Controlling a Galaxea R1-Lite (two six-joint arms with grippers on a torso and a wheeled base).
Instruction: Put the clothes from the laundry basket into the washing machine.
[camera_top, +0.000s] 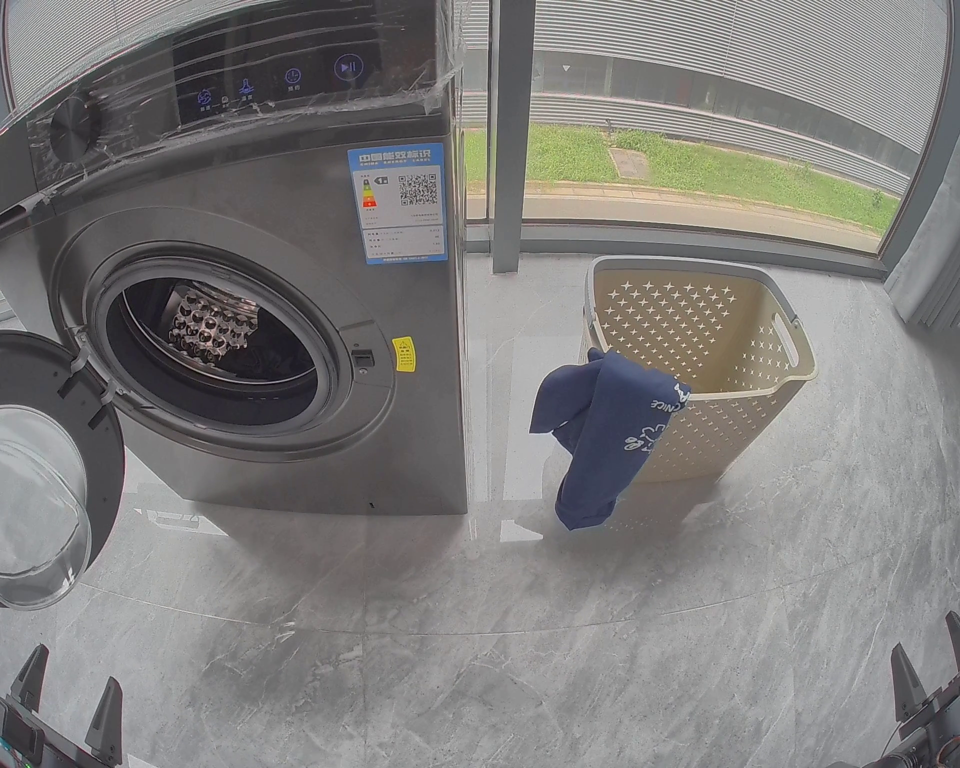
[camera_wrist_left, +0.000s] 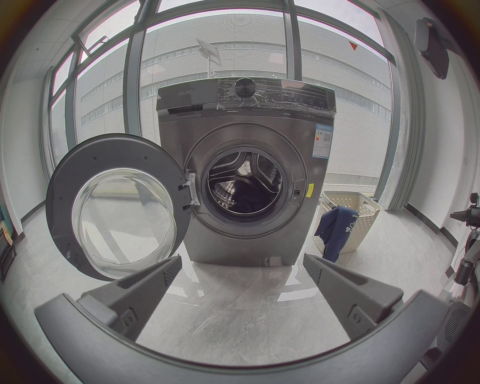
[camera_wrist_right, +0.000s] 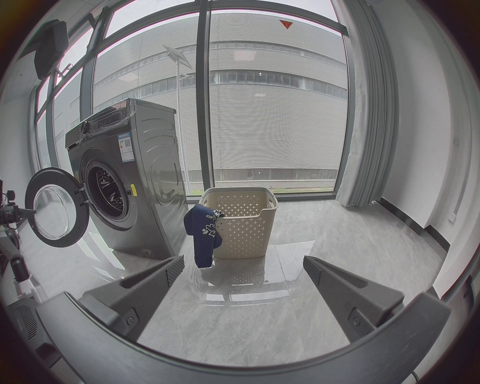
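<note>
– navy blue cloth garment (camera_top: 605, 430), head view: where is it?
– draped over the rim of the cream perforated plastic laundry basket (camera_top: 720, 440), at the corner nearest the grey steel front-loading washing machine (camera_top: 300, 480). most of it hangs down the outside wall, long axis top to bottom, lower end pointing at the grey marble floor (camera_top: 500, 640).
– and the pincers?
– the left gripper (camera_top: 73, 668) and right gripper (camera_top: 925, 635) sit low at the near edge of the floor, well apart from the basket, both spread and empty.
– left wrist view?
– fingers (camera_wrist_left: 145, 295) wide apart, nothing between them. the drum mouth (camera_wrist_left: 245, 182) faces it, with the round glass door (camera_wrist_left: 122, 220) swung out to the robot's left. i'd judge that an arm carrying a load in from that side could knock the door.
– right wrist view?
– jaws released too. the garment shows as a narrow vertical strip on the basket's machine-side corner, hem near the floor. whether it touches, i cannot tell.
– so what goes wrong?
– it only rests on the rim. a grab low on the hanging part could drag it onto the floor or tip the light basket, and a loose pinch could leave a tail that snags on the drum's lip.
</note>
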